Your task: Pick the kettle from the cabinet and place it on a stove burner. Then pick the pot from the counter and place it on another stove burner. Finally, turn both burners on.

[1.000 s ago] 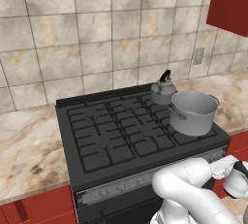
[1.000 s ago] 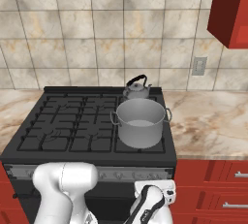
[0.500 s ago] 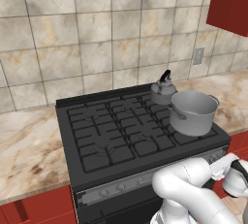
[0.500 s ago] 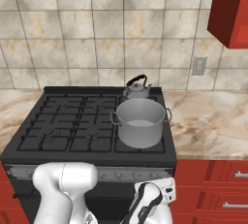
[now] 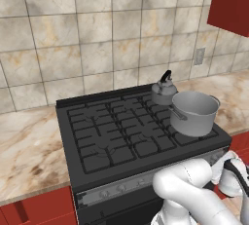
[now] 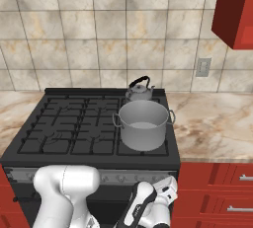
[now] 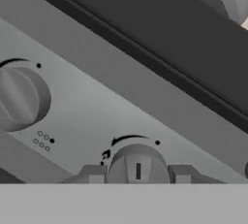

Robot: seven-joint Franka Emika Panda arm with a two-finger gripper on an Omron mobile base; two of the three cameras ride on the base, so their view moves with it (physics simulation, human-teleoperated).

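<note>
On the black gas cooktop, the squat grey kettle and wide steel pot occupy separate burners. My gripper straddles a silver knob, fingers half-spread at either side; whether they touch it I cannot tell. Judging by that, lighting the second burner remains.

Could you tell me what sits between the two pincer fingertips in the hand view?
A silver stove knob sits between the fingertips, on the knob panel.

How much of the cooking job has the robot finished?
Kettle and pot already sit on the stove's right-side burners. The pincer is at the silver panel, one fingertip on each side of a knob. No flame shows, but only one burner apparently awaits lighting.
</note>
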